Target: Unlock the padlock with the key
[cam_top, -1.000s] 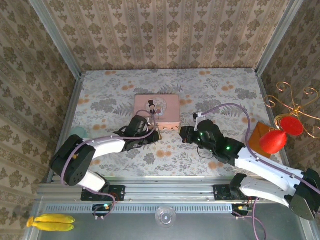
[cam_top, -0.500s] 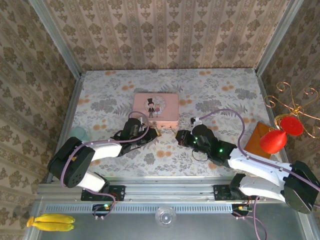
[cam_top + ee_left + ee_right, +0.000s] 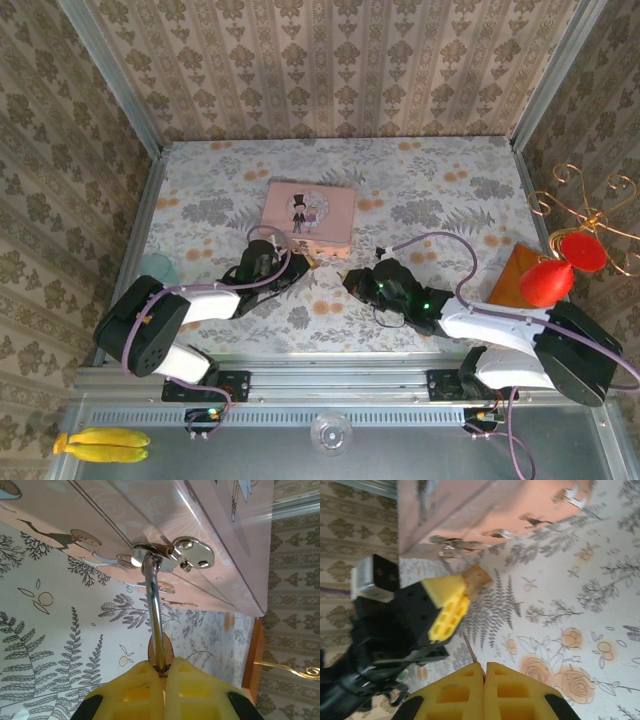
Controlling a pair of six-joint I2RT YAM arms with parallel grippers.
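In the left wrist view my left gripper is shut on the padlock, a small brass body. Its thin silvery shackle runs up to the shiny hasp on the pink tin. From above, the left gripper sits at the tin's near edge, and my right gripper is just right of it. The right gripper is shut on the key, whose slim blade sticks out towards the left gripper's yellow fingers and the padlock, a short gap away.
A brown box, red ornaments and a gold wire stand crowd the right edge. A teal object lies at the left wall. Bananas rest beyond the near rail. Patterned walls enclose the floral table.
The right gripper has moved left with the key, closing in on the padlock. The pink tin has shifted and turned slightly. The left gripper has drawn back a little with the padlock.
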